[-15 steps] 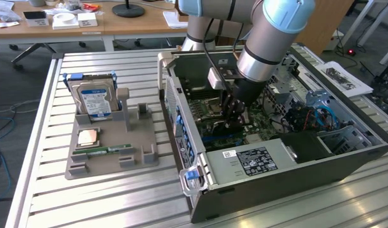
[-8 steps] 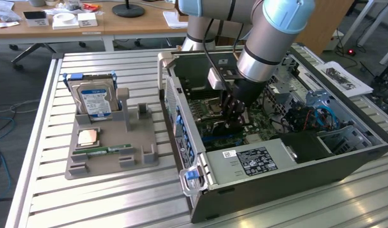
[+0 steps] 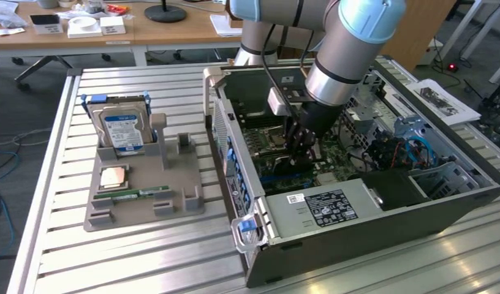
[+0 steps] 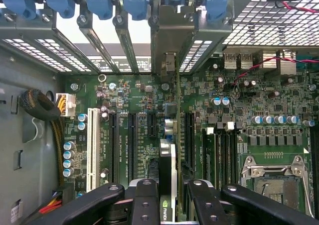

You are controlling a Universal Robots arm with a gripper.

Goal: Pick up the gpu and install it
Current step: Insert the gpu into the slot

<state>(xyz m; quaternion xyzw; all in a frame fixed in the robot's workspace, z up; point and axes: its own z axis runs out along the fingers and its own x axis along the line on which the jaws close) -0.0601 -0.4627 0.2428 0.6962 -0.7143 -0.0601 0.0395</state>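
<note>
In the wrist view the gpu (image 4: 168,160) stands on edge over the green motherboard (image 4: 134,110), between two black expansion slots. Its silvery end bracket (image 4: 169,51) sits up against the rear slot openings of the case. My gripper (image 4: 172,192) is shut on the gpu, with black fingers (image 4: 144,200) on either side of the card. In the exterior view the gripper (image 3: 303,153) reaches down inside the open computer case (image 3: 356,208), above the motherboard. Whether the card is seated in a slot I cannot tell.
Blue slot latches (image 4: 99,1) line the case's rear edge. A white slot (image 4: 91,145) and the processor socket (image 4: 271,170) flank the card. On the exterior view's left, a grey holder (image 3: 144,208) carries a blue-labelled hard drive (image 3: 123,131), a memory stick (image 3: 132,193) and a chip (image 3: 113,176).
</note>
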